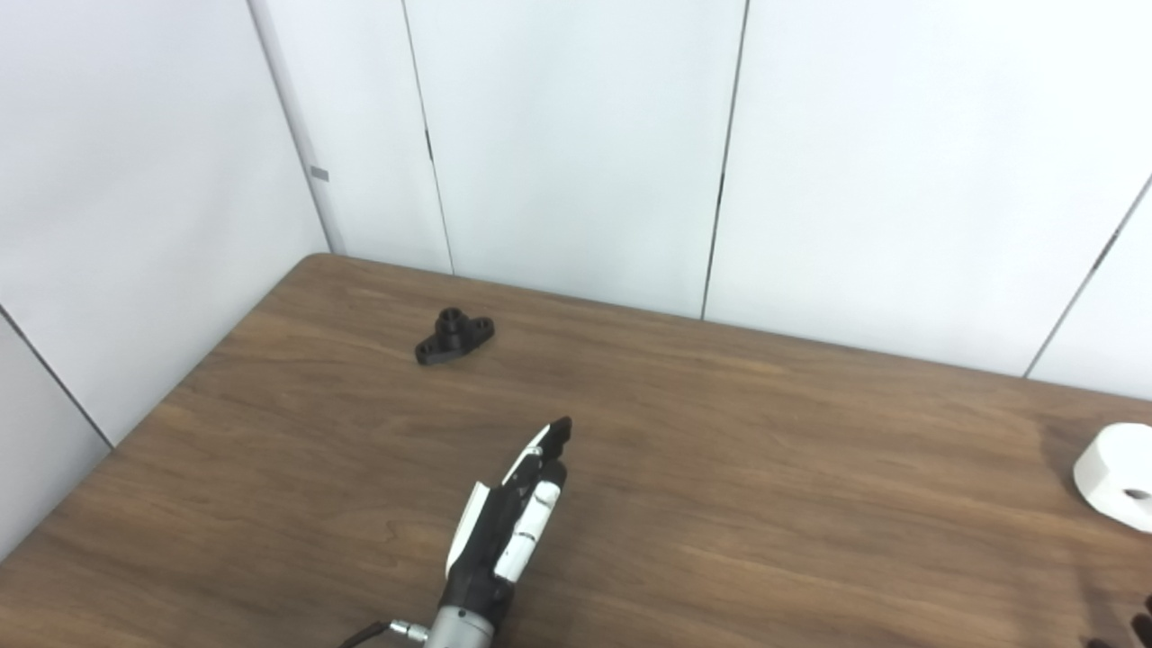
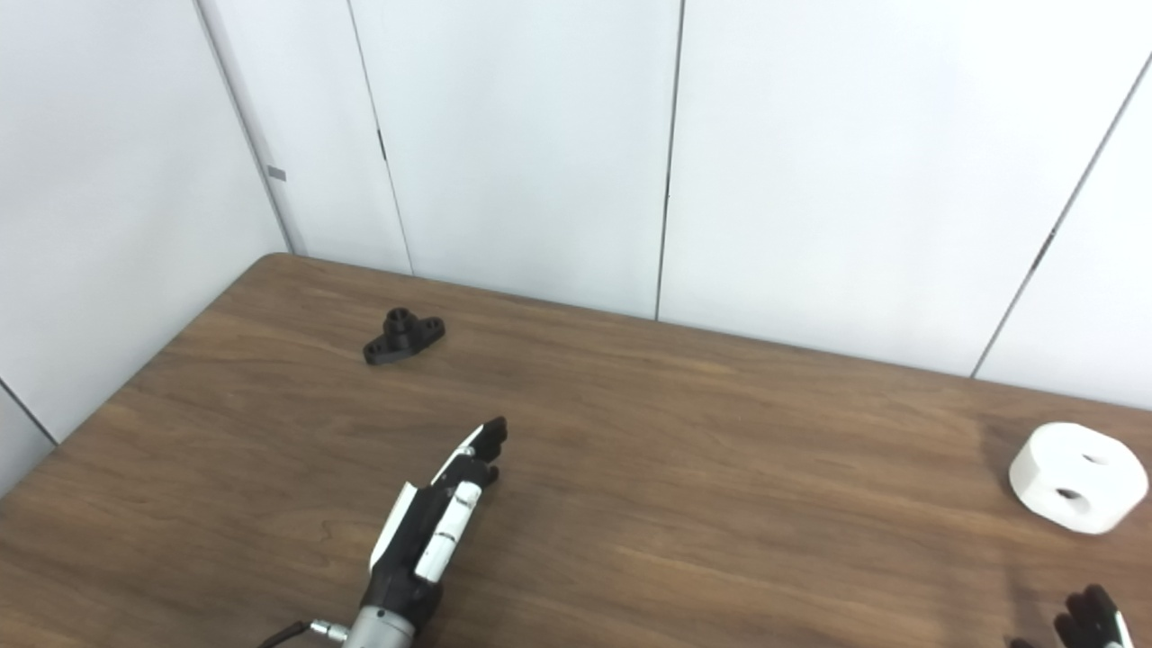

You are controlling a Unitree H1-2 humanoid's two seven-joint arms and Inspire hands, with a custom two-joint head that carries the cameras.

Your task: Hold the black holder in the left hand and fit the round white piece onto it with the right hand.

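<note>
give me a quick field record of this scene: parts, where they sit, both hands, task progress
black holder: lying on the table, far left area, untouched
round white piece: on the table at the far right, holes visible in it, untouched
left hand: over the table near the front, fingers extended toward the holder, holding nothing, well short of it
right hand: only fingertips show at the bottom right corner, near the white piece; open or shut cannot be told
table: brown wood grain
backdrop: white wall panels
progress: neither part picked up yet
</note>
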